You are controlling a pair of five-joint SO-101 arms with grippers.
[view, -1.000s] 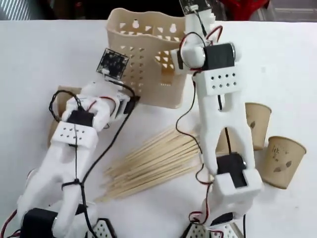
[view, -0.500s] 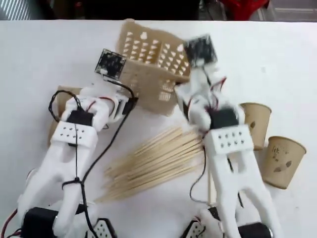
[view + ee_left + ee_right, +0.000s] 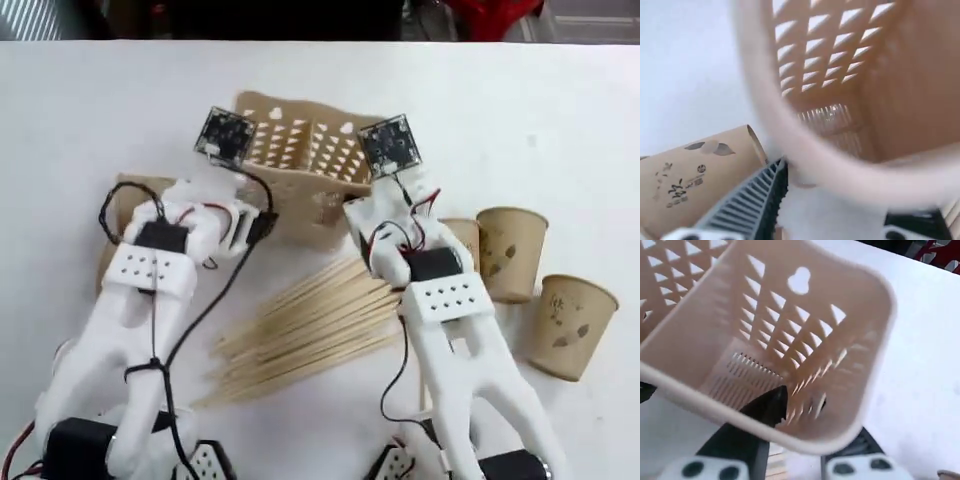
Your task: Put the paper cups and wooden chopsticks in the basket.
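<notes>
Open white table [image 3: 80,110], upright basket [image 3: 300,150] rim in fingers [image 3: 765,407]

The beige plastic basket [image 3: 300,140] [image 3: 850,60] [image 3: 790,325] has triangle holes in its walls. It is upright, with its open mouth facing up. The thin, pale wooden chopsticks [image 3: 300,335] lie in a loose, fanned pile just in front of the basket. Three brown paper cups with leaf pictures sit in a row to the right of the pile: the first cup [image 3: 462,242], the middle cup [image 3: 512,252] touching it, and the last cup [image 3: 570,325] just beside. A fourth brown cup [image 3: 122,195] [image 3: 690,165] lies on its side to the left of the basket.
</notes>
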